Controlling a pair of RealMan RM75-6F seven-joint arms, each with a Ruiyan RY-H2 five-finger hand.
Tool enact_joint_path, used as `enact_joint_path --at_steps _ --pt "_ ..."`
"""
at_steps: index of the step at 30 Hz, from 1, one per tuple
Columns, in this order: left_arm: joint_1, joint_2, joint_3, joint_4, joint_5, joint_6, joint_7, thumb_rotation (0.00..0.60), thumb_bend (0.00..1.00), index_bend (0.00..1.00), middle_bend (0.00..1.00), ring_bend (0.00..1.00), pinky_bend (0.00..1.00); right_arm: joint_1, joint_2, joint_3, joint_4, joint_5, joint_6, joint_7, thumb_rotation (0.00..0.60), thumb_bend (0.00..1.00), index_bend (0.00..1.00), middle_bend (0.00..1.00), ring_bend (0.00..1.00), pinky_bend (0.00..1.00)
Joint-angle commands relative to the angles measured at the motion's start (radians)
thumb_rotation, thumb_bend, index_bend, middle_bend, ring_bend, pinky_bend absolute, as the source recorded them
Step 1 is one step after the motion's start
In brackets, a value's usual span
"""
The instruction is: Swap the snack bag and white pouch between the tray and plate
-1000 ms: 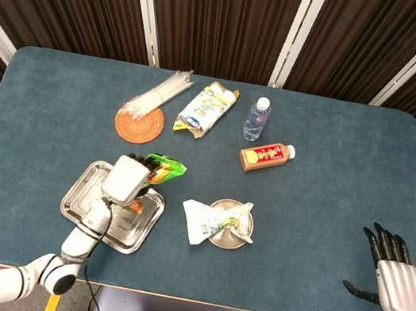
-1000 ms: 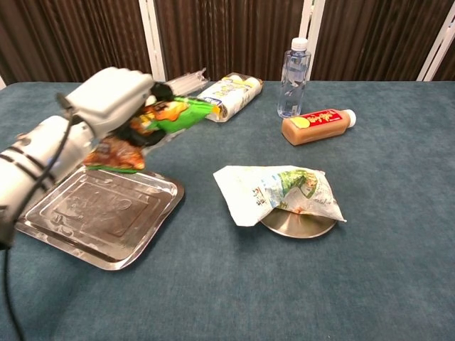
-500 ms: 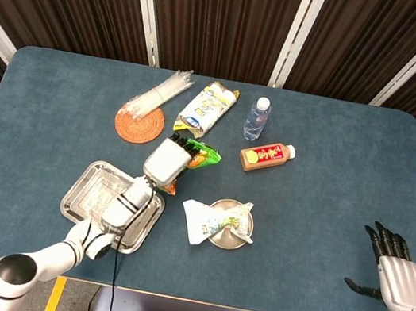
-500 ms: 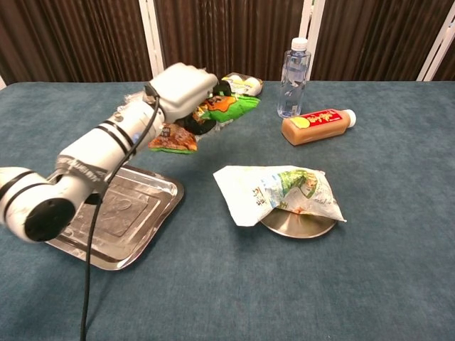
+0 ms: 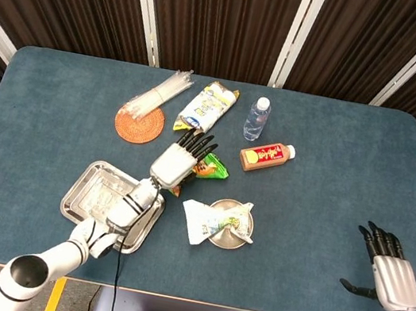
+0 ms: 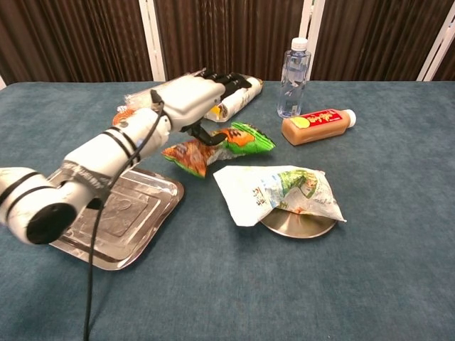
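Note:
The green and orange snack bag [image 5: 210, 170] [image 6: 222, 145] lies on the table between the steel tray [image 5: 91, 193] [image 6: 106, 217] and the small metal plate [image 5: 228, 240] [image 6: 298, 227]. My left hand [image 5: 177, 163] [image 6: 190, 96] hovers just above the bag's left end with its fingers stretched apart and holds nothing. The white pouch [image 5: 211, 222] [image 6: 274, 190] lies crumpled over the plate, covering most of it. The tray has nothing in it. My right hand [image 5: 389, 273] stays at the table's right front edge, fingers apart and empty; only the head view shows it.
At the back stand a clear water bottle [image 5: 256, 118] [image 6: 293, 78], a brown drink bottle [image 5: 266, 157] [image 6: 318, 126] on its side, a yellow-white packet [image 5: 207, 109] [image 6: 234, 96], and a bundle of clear straws on an orange woven coaster [image 5: 139, 123].
My left hand carried the snack bag rightward off the tray toward the plate, then spread its fingers and let it go; the bag now lies on the table. My right hand barely moved.

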Motion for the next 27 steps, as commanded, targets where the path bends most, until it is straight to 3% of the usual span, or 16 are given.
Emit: enact_joint_path --at_steps 1,5,9,12,17,22,27 --pt "0.200 0.269 0.130 -0.432 0.047 0.143 0.080 0.600 0.36 0.00 0.00 0.00 0.00 0.003 -0.016 -0.019 0.009 -0.066 0.025 0.021 0.600 0.13 0.00 0.00 0.00 0.00" --pt "0.347 0.537 0.233 -0.841 0.028 0.184 0.195 0.600 0.36 0.00 0.00 0.00 0.00 0.015 -0.053 -0.028 0.007 -0.141 0.058 0.035 0.600 0.13 0.00 0.00 0.00 0.00" --pt "0.479 0.692 0.332 -0.995 0.048 0.290 0.234 0.600 0.36 0.00 0.00 0.00 0.00 0.068 -0.098 -0.001 -0.029 -0.173 0.028 -0.032 0.600 0.15 0.00 0.00 0.00 0.00" --pt "0.575 0.734 0.380 -0.967 0.098 0.421 0.225 0.600 0.36 0.00 0.00 0.00 0.00 0.130 -0.140 0.042 -0.069 -0.128 -0.054 -0.133 0.600 0.18 0.00 0.00 0.00 0.00" --pt "0.707 0.718 0.386 -0.873 0.121 0.602 0.191 0.600 0.36 0.00 0.00 0.00 0.00 0.229 -0.231 0.110 -0.136 0.027 -0.204 -0.294 0.600 0.22 0.00 0.00 0.00 0.00" --pt "0.768 0.707 0.372 -0.814 0.117 0.654 0.136 0.600 0.36 0.00 0.00 0.00 0.00 0.301 -0.314 0.151 -0.156 0.177 -0.274 -0.456 0.600 0.24 0.03 0.04 0.00 0.01" --pt "0.781 0.716 0.359 -0.809 0.144 0.671 0.111 0.600 0.36 0.00 0.00 0.00 0.00 0.361 -0.377 0.176 -0.154 0.308 -0.312 -0.545 0.600 0.28 0.17 0.13 0.00 0.05"
